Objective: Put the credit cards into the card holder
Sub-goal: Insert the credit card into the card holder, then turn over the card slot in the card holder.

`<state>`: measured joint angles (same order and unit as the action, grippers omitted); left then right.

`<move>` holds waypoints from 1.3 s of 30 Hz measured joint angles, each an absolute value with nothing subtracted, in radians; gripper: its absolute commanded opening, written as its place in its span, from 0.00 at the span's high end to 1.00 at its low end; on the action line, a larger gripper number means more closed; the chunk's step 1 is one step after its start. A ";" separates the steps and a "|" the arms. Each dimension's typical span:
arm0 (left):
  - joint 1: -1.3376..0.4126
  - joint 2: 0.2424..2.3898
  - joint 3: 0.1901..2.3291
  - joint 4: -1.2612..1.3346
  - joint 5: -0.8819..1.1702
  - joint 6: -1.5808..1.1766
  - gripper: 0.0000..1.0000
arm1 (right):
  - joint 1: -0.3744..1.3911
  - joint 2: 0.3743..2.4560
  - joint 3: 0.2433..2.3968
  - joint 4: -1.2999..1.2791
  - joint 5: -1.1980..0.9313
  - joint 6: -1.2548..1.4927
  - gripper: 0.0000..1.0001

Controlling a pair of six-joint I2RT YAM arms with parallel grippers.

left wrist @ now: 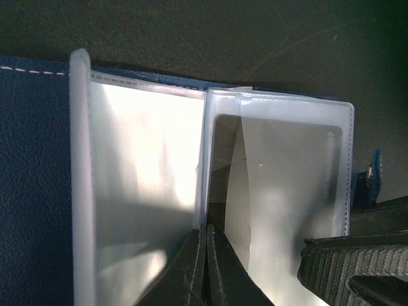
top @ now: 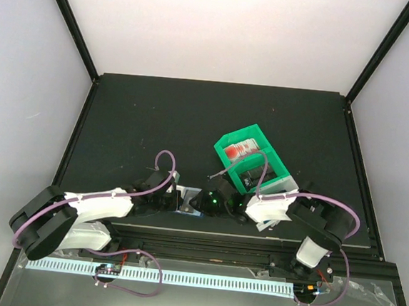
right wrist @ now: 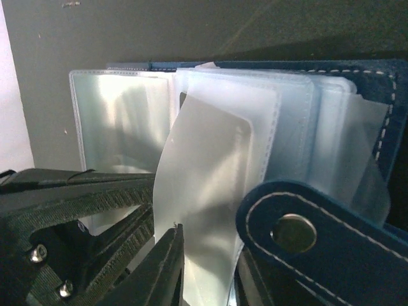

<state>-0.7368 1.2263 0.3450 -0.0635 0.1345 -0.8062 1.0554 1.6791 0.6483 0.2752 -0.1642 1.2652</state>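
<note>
Card holder (top: 186, 199) lies open on the black table (top: 158, 113) at the near edge, between both arms. Left gripper (left wrist: 204, 245) is clamped tight on one clear sleeve (left wrist: 146, 159). Right gripper (right wrist: 207, 258) has its jaws apart, straddling another curled sleeve (right wrist: 210, 178), beside the snap strap (right wrist: 299, 233). Green bin (top: 224, 155) behind holds red-and-white items (top: 242, 150).
</note>
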 measured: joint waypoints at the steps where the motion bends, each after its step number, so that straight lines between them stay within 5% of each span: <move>1: -0.737 1.226 0.345 -0.063 0.134 -0.806 0.98 | 1.053 1.683 0.645 0.288 -0.167 1.269 0.82; 8: -0.737 1.222 0.345 -0.064 0.134 -0.806 0.96 | 1.052 1.694 0.622 0.340 -0.176 1.293 0.83; 16: -0.737 1.190 0.346 -0.091 0.129 -0.812 0.81 | 1.051 1.701 0.650 0.311 -0.185 1.281 0.99; 32: -0.737 1.000 0.344 -0.302 -0.004 -0.815 0.60 | 1.034 1.649 0.760 0.006 -0.139 1.041 0.99; 39: -0.735 0.989 0.326 -0.323 -0.056 -0.830 0.53 | 1.001 1.628 0.804 -0.133 -0.109 0.962 0.80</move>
<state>-0.7349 0.9890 0.3260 -0.3225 -0.0563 -0.8303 1.0012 1.6279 0.8043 -0.1329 -0.1085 0.9623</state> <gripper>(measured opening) 0.449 0.097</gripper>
